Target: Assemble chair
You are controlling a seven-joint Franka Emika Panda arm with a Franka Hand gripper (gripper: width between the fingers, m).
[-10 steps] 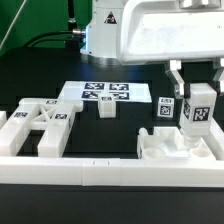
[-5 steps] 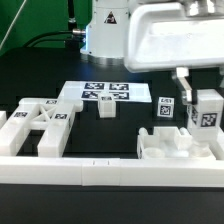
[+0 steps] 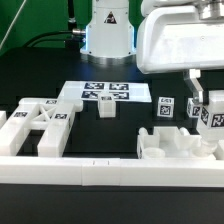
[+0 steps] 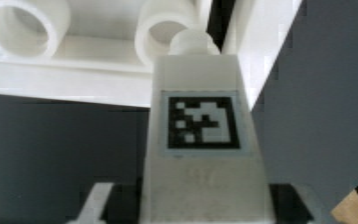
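Exterior view: gripper (image 3: 211, 106) at the exterior view's right, jaws clamped on an upright tagged chair piece (image 3: 214, 120), close over the slotted chair part (image 3: 170, 143); contact cannot be judged. Other chair parts (image 3: 35, 125) lie at the left, behind the front rail (image 3: 100, 172). Wrist view: the piece (image 4: 201, 120) is gripped between both fingers (image 4: 101, 203), with a holed part (image 4: 51, 45) beyond
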